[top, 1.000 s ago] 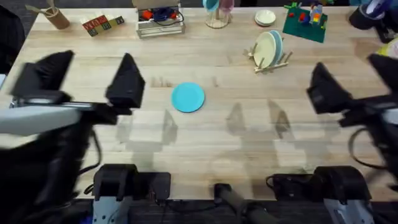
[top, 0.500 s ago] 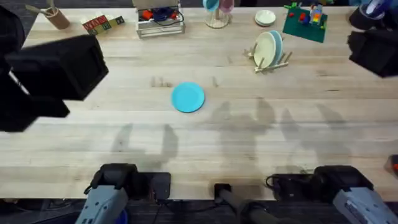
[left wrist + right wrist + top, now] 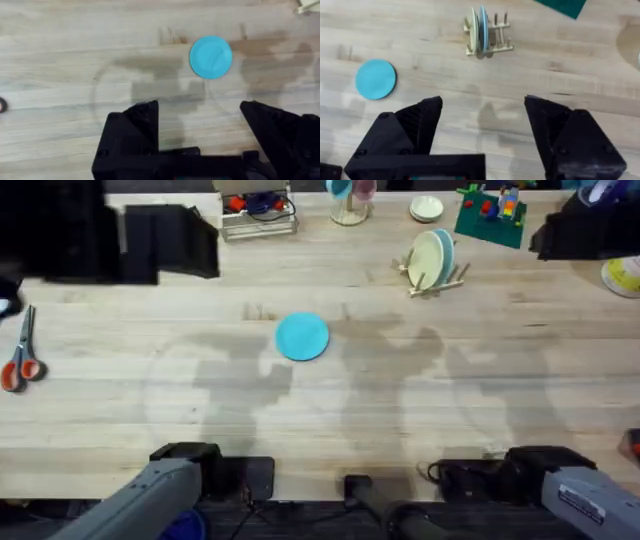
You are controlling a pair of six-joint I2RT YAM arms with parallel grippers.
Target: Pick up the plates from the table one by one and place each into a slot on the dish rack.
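A turquoise plate (image 3: pixel 302 337) lies flat on the wooden table (image 3: pixel 450 410), near the middle. The dish rack (image 3: pixel 434 278) stands at the back right and holds a cream plate (image 3: pixel 426 258) and a blue plate (image 3: pixel 445 252) upright between its pegs. My left arm (image 3: pixel 120 240) looms dark and blurred high over the far left. In the left wrist view, the left gripper (image 3: pixel 200 125) is open and empty, well above the turquoise plate (image 3: pixel 210 56). The right arm (image 3: pixel 585 230) hangs over the far right. Its gripper (image 3: pixel 482 125) is open and empty, high above the table, with the rack (image 3: pixel 487 35) and the turquoise plate (image 3: pixel 376 79) beyond it.
Orange-handled scissors (image 3: pixel 20 360) lie at the left edge. Along the back stand a wire basket (image 3: pixel 258 215), a small white plate (image 3: pixel 427 208) and a green toy-brick board (image 3: pixel 490 218). A yellow-white object (image 3: pixel 622 275) sits at the right edge.
Both arms have risen and swung toward the far corners, away from the table's middle. The scissors at the left edge are now uncovered. The turquoise plate has not moved.
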